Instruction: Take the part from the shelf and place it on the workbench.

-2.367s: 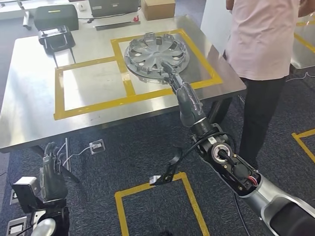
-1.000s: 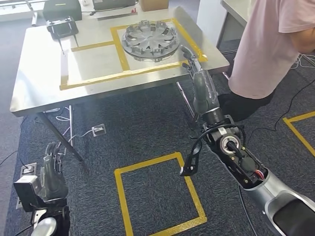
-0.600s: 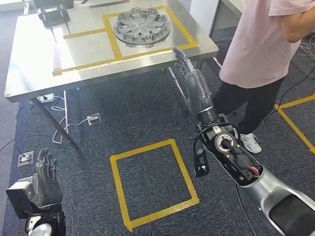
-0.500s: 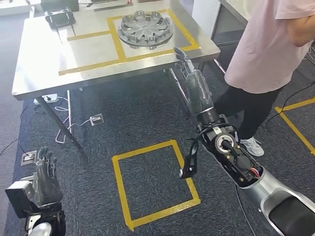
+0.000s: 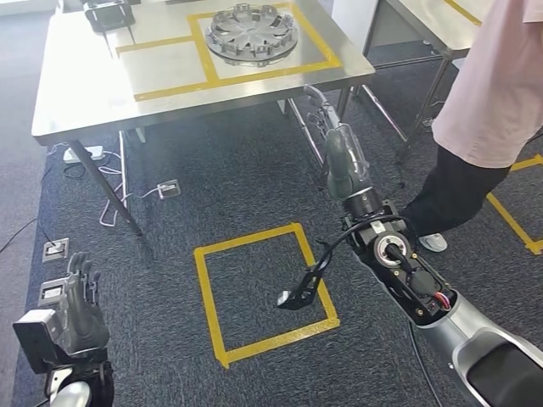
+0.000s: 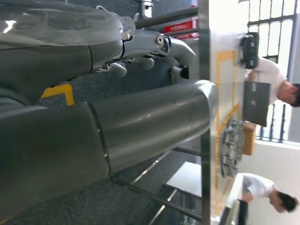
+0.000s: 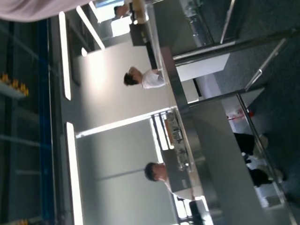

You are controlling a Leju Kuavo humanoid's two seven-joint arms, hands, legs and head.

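Both robot hands clear of part now

The part I was to move, a grey wheel cover with radiating spokes, lies flat on the steel workbench. It sits inside a square of yellow tape.

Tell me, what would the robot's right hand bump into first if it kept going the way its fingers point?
Probably the front edge of the metal workbench. The right hand points up toward it, at about edge height, though depth is hard to judge. The wheel cover lies further back on top.
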